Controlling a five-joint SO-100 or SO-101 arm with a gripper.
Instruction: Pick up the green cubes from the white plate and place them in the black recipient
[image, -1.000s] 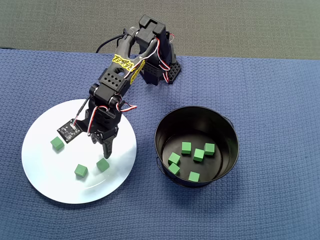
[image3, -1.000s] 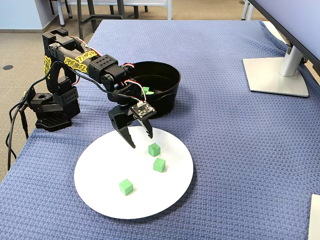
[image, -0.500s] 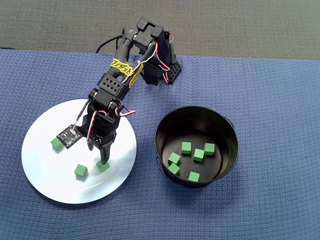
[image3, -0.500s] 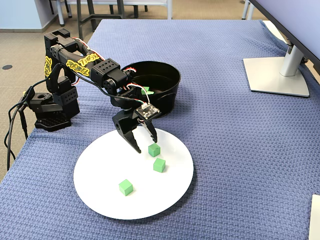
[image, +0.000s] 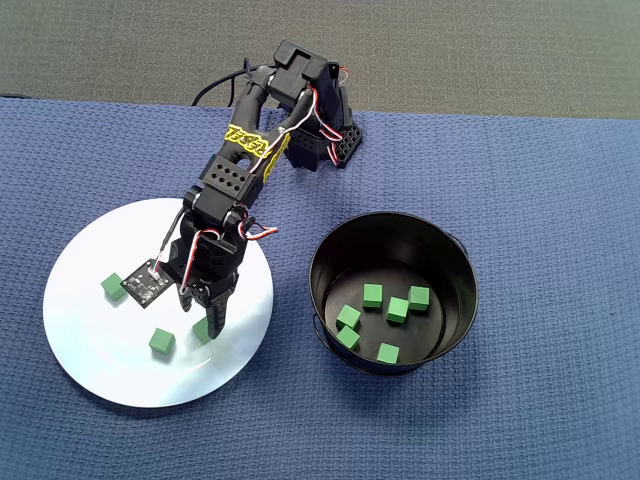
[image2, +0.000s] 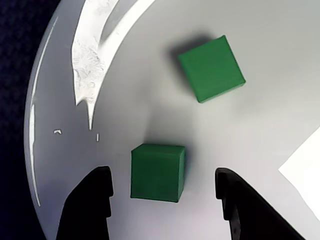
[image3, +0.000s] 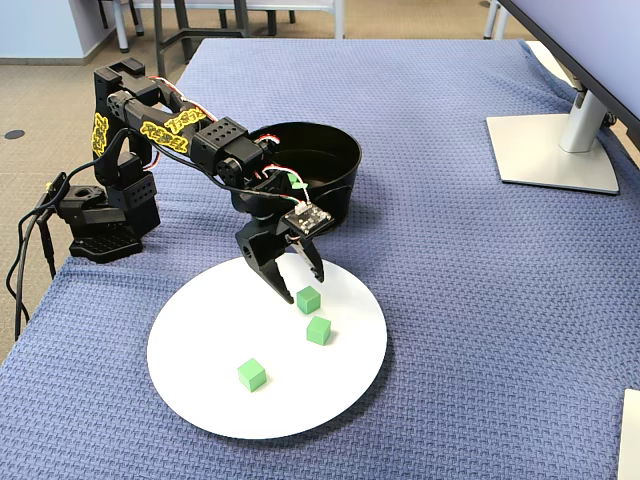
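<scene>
Three green cubes lie on the white plate (image: 90, 350). One cube (image3: 308, 298) sits toward the plate's edge nearest the black recipient (image: 455, 290) and is framed by the gripper (image3: 299, 283) — in the wrist view this cube (image2: 157, 172) rests flat between the two dark fingertips (image2: 90, 200), with bare white plate on either side, so neither tip touches it. The jaws are partly open and grasp nothing. A second cube (image3: 318, 330) lies just beside the first, apart from it; in the wrist view it (image2: 211, 68) appears above, turned at a slight angle. The third cube (image3: 252, 375) sits well apart, nearer the plate's opposite rim; in the overhead view it (image: 113, 287) is partly beside the small board hanging off the wrist.

The black recipient stands on the blue cloth (image: 560, 200) just to the right of the plate in the overhead view, not touching it — six green cubes (image: 397, 309) rest on its floor. The arm's base (image3: 100, 215) stands near the cloth's edge, and a monitor stand (image3: 555, 150) sits at the far right of the fixed view.
</scene>
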